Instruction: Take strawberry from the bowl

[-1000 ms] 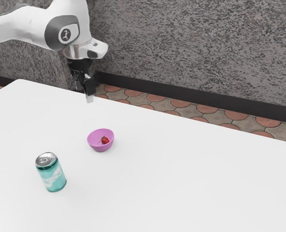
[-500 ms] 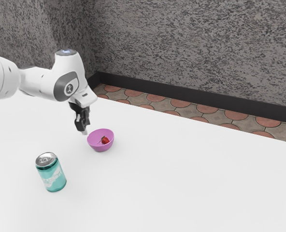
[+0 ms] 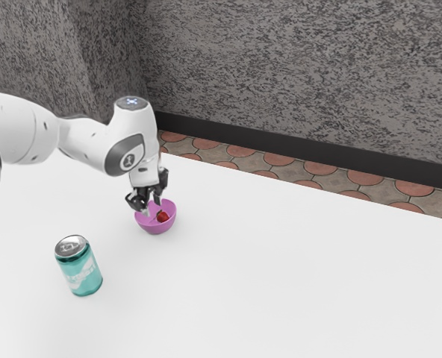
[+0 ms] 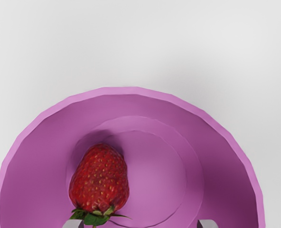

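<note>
Strawberry (image 4: 100, 178) lies in the purple bowl (image 4: 135, 91), off-centre. Above it, the tool (image 3: 152, 206) has its fingers apart, holding nothing. Reaching looks nearly done; gripping the strawberry and lifting it out are left.

The arm (image 3: 86, 142) extended from the exterior view's left. The gripper (image 3: 153, 206) was positioned over the purple-pink bowl (image 3: 155, 227), its jaws apart. One red strawberry (image 3: 163, 217) lay inside the bowl. A teal can (image 3: 83, 274) stood upright on the white surface (image 3: 281, 276), apart from the bowl.
</note>
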{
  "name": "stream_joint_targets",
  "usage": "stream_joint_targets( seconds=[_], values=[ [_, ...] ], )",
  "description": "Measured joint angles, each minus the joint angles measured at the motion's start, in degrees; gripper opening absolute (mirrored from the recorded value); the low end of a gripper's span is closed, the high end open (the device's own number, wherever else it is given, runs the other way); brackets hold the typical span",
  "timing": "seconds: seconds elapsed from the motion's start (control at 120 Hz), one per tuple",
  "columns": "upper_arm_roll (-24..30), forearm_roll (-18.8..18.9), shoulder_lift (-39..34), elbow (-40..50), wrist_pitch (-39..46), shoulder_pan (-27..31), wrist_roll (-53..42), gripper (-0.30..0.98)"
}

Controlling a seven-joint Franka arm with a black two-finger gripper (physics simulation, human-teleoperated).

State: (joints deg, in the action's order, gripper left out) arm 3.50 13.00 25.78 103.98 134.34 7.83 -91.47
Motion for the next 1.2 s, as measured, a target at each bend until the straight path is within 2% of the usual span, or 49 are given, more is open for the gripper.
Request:
stream_joint_targets(
  seconds=[0.508,1.2],
  values=[
    [0.8,0.0,3.0,-0.5,3.6,0.5,-11.6,0.28],
    [0.8,-0.6,5.7,-1.6,5.5,0.8,-17.1,0.20]
  ],
)
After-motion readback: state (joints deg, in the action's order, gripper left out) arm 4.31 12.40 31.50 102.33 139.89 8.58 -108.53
